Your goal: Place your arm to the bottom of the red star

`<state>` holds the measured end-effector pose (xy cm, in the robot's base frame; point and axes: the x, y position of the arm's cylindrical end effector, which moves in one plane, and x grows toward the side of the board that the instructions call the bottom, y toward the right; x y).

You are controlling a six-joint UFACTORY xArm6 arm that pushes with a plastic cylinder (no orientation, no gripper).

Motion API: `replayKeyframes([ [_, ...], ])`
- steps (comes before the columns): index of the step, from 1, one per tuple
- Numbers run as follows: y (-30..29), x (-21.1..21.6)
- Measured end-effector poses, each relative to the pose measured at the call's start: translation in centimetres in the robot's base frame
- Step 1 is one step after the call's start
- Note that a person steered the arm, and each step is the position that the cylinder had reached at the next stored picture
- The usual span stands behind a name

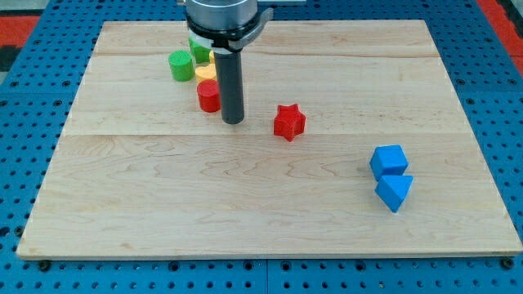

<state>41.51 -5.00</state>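
My tip (233, 121) sits upper centre of the frame, just right of the red cylinder (209, 96) — looks touching or nearly so. It's a bare rod w/ nothing to open or close, holding nothing. Red star (288, 122) lies right of the tip, near centre, a clear gap between. Green blocks (181, 65) and a yellow one (207, 72) cluster upper left; blue cube (388, 160) and blue triangle (395, 193) touch at lower right. Star prob. light, hard, slides easily — no contact needed, just park below it.
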Motion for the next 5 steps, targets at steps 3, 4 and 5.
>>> replayKeyframes([
  [3,-5.7,0.0],
  [4,-7.2,-0.2],
  [5,-8.5,-0.4],
])
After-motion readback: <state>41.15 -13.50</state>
